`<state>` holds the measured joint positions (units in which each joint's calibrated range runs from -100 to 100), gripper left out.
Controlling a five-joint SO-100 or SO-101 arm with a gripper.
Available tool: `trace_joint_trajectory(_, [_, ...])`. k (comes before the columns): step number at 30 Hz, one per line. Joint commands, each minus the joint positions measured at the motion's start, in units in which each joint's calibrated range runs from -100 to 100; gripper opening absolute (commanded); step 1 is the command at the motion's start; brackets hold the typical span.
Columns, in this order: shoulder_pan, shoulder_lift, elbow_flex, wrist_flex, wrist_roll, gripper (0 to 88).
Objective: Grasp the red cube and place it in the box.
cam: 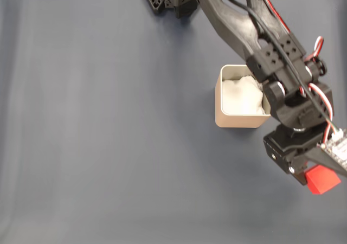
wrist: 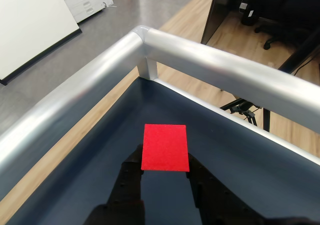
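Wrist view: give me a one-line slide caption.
Hand shut on the red cube, held above the dark table surface near its metal corner rail.

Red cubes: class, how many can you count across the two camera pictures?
1. The red cube sits at the lower right of the fixed view, held between the gripper fingers and below-right of the box; none shows in the box.
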<state>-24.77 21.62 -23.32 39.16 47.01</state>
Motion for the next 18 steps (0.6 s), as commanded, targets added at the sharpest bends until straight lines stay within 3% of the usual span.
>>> trace_joint_trajectory(1, [0.16,-9.55,3.17,-1.36,0.34,9.3])
trace_joint_trajectory(18, [-1.11,-34.82,29.61,-3.00,0.44,9.6])
